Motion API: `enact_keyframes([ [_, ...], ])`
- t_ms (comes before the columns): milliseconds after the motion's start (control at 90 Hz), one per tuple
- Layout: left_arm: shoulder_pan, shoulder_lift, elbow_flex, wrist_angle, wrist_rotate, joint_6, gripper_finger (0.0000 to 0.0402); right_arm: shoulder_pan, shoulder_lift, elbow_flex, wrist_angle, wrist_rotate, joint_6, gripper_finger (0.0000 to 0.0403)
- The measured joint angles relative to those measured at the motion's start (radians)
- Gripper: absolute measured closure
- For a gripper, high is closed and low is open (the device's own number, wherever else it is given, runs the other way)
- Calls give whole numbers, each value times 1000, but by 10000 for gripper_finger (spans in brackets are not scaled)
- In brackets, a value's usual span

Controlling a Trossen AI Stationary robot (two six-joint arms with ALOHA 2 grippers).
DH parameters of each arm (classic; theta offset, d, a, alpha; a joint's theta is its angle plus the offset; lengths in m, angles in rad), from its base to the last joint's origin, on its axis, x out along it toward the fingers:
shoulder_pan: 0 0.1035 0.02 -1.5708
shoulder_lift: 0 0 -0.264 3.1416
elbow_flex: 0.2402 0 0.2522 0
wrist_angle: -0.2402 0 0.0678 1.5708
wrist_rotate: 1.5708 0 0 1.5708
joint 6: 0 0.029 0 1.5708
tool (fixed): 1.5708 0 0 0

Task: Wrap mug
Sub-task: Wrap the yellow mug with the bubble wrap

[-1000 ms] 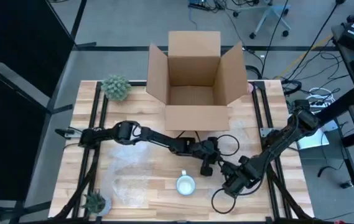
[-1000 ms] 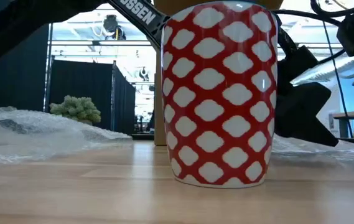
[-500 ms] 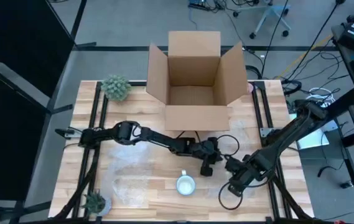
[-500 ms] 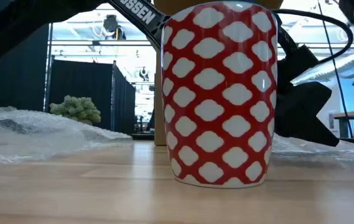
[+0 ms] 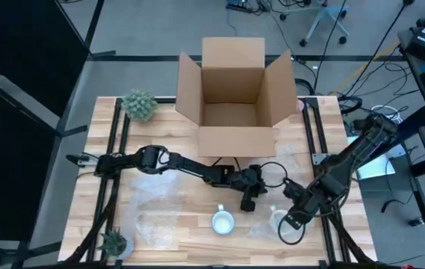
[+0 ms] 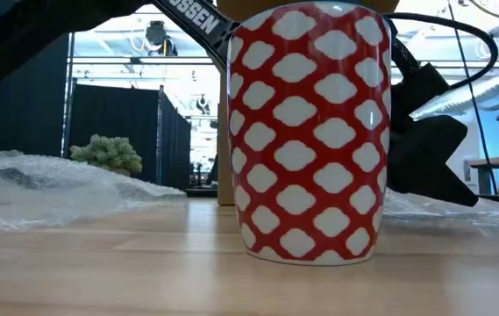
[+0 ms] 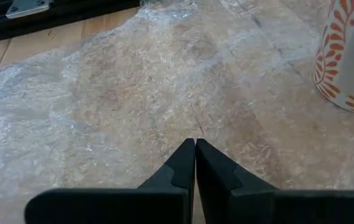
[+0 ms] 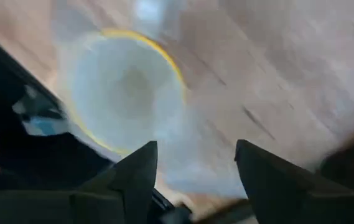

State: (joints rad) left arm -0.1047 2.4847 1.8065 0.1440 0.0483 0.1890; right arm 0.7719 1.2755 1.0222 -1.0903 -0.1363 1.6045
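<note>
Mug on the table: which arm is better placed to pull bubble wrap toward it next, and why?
Probably the left. The left gripper sits shut on the bubble wrap beside the mug; the right gripper is open, apart from it.

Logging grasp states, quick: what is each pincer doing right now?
Left pincer: shut, tips on the bubble wrap.
Right pincer: open, holding nothing, above a mug.

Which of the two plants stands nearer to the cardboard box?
The bigger plant, just left of the box; the smaller plant stands at the table's opposite edge.
</note>
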Motion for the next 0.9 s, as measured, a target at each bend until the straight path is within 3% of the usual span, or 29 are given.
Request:
enact_keyframes([
  [422,0,-1,0,4,0,0,402,0,146,0,55,77,-42,202],
  [689,0,-1,1,4,0,0,402,0,93,0,80,14,-7,202],
  [900,0,-1,1,4,0,0,402,0,71,0,128,108,11,202],
])
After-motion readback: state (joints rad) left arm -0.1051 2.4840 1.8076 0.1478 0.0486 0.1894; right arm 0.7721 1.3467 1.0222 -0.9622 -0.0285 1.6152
